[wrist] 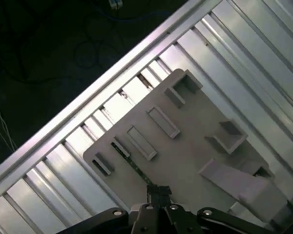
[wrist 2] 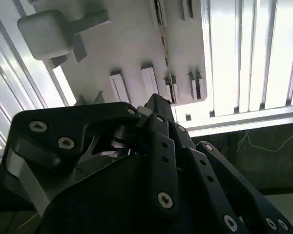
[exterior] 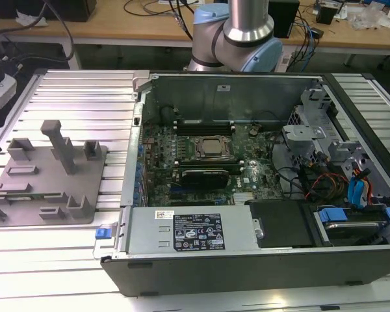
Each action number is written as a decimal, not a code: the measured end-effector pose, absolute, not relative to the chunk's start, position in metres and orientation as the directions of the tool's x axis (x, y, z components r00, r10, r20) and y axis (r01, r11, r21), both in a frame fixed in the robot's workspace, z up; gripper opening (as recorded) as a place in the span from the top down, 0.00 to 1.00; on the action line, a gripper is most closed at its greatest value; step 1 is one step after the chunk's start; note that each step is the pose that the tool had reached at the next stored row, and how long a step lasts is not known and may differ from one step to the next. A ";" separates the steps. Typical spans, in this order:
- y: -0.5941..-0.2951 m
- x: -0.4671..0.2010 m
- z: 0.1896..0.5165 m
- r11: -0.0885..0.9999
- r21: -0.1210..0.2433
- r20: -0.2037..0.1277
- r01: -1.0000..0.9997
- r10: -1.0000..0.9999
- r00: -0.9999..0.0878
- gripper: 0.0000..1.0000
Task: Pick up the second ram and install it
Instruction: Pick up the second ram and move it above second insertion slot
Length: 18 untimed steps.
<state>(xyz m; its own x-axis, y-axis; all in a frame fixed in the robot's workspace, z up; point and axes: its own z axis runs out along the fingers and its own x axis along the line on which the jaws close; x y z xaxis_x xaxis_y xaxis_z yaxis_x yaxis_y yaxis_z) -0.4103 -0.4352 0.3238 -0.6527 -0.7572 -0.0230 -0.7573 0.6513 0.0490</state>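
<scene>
Your end effector (wrist: pixel 158 190), shut and empty, hovers over the second ram (wrist: pixel 132 163), slotted edge-up for grasping.

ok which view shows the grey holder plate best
The first wrist view: it looks down on the holder plate, so its blocks lie spread out. The exterior view shows it slanted, at the exterior view's left. The second wrist view has part of it beyond the gripper.
</scene>
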 end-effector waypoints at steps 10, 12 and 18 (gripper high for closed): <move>-0.435 -0.410 0.320 0.367 0.049 -0.023 -0.929 -0.929 -0.368 0.92; -0.435 -0.410 0.320 0.321 0.049 -0.023 -0.946 -0.946 -0.323 0.92; -0.435 -0.410 0.318 0.166 0.049 -0.023 -0.985 -0.986 -0.167 0.92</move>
<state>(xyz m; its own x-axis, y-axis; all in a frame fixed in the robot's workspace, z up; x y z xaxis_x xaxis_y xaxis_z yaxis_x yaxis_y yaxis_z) -0.4103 -0.4352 0.3180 -0.1671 -0.9857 -0.0231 -0.9849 0.1659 0.0490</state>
